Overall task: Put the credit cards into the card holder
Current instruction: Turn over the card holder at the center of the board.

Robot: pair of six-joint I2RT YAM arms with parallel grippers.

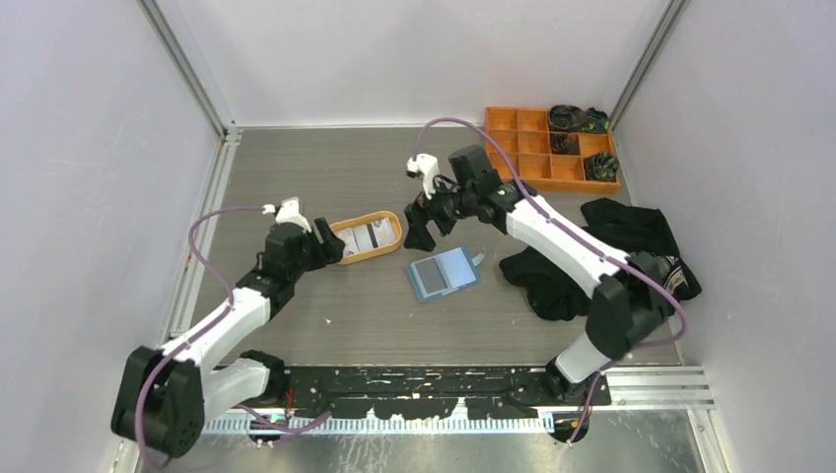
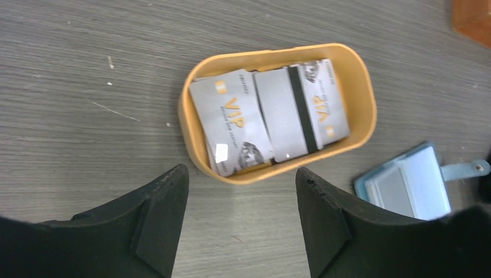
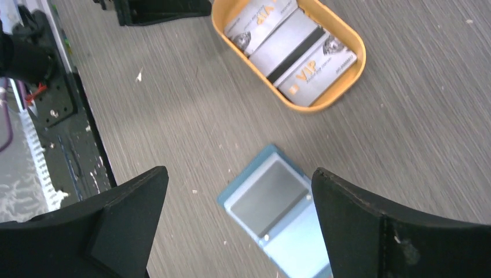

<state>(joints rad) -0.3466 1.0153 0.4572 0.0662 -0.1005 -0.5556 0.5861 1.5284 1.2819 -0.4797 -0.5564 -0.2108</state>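
From above, the left gripper (image 1: 330, 242) sits low at the left end of the orange oval tray (image 1: 342, 228), fingers apart with nothing between them; the credit cards (image 1: 372, 236) lie flat inside that tray, just beside its fingertips; the right gripper (image 1: 422, 235) hangs at the tray's right end, spread wide and empty, and the card holder (image 1: 444, 274) lies open on the table (image 1: 325, 315) just near-right of it, apart from the tray; an orange compartment box (image 1: 532, 148) stands at the far right corner and a dark cloth (image 1: 631, 232) is heaped under the right arm; in the left wrist view the left gripper (image 2: 240, 194) is open with only bare table in its gap, and the tray (image 2: 363, 87) lies just beyond the fingertips, holding grey cards (image 2: 231, 119) with "VIP" lettering and one turned stripe-up, while the blue holder (image 2: 408, 185) shows at the lower right with its snap tab (image 2: 466, 169) pointing away from the tray; in the right wrist view the right gripper (image 3: 238, 185) is wide and holds nothing, the open holder (image 3: 272, 202) lies directly below, between its fingers, a grey rectangle showing in one pocket, and the tray (image 3: 354, 69) with its cards (image 3: 295, 55) lies farther off, clear of the fingers
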